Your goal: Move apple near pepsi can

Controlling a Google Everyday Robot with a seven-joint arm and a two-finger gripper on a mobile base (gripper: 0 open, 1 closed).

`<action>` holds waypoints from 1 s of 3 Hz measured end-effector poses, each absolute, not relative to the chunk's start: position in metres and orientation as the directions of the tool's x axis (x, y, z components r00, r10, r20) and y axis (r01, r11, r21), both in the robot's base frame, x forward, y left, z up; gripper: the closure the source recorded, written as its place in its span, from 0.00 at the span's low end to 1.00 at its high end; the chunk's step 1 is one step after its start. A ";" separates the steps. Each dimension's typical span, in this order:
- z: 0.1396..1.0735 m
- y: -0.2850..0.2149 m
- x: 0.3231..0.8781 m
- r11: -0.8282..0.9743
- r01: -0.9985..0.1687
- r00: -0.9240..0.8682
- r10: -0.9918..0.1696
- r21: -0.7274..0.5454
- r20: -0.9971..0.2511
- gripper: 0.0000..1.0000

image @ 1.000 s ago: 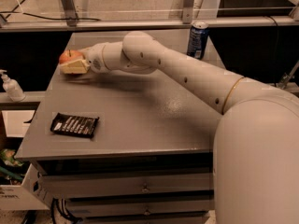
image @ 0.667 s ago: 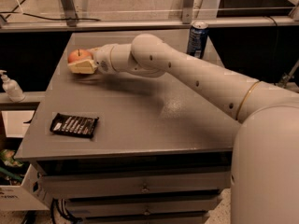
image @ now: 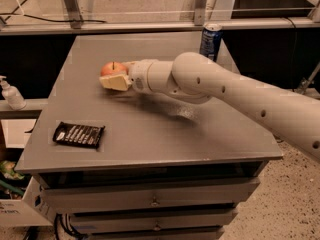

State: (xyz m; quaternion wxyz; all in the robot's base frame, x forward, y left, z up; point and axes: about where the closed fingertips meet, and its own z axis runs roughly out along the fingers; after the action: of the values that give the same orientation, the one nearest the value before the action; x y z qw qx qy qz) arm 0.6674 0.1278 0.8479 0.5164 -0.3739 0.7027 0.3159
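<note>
The red-orange apple (image: pixel 112 68) is held in my gripper (image: pixel 116 77) above the left middle of the grey table (image: pixel 150 134). The cream fingers (image: pixel 117 82) are shut on the apple, one below and in front of it. The blue pepsi can (image: pixel 210 40) stands upright at the table's far right edge, well to the right of the apple. My white arm (image: pixel 225 91) reaches in from the right across the table.
A flat black snack wrapper (image: pixel 79 134) lies near the table's front left. A white pump bottle (image: pixel 10 94) stands on a lower shelf at the left. A metal rail and posts run behind the table. Drawers sit under the tabletop.
My gripper has carried the apple to the right and a little toward the front, from the table's far left toward its middle. The can and wrapper have not moved.
</note>
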 end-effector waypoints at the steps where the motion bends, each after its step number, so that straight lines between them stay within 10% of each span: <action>1: 0.835 0.064 0.641 0.608 -0.791 -0.242 -0.214 0.065 -0.947 1.00; 3: 0.832 0.048 0.635 0.629 -0.775 -0.257 -0.216 0.067 -0.942 1.00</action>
State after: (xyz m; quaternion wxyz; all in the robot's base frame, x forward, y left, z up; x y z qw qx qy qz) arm 0.6347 0.0485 0.8317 0.5104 -0.3328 0.7443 0.2735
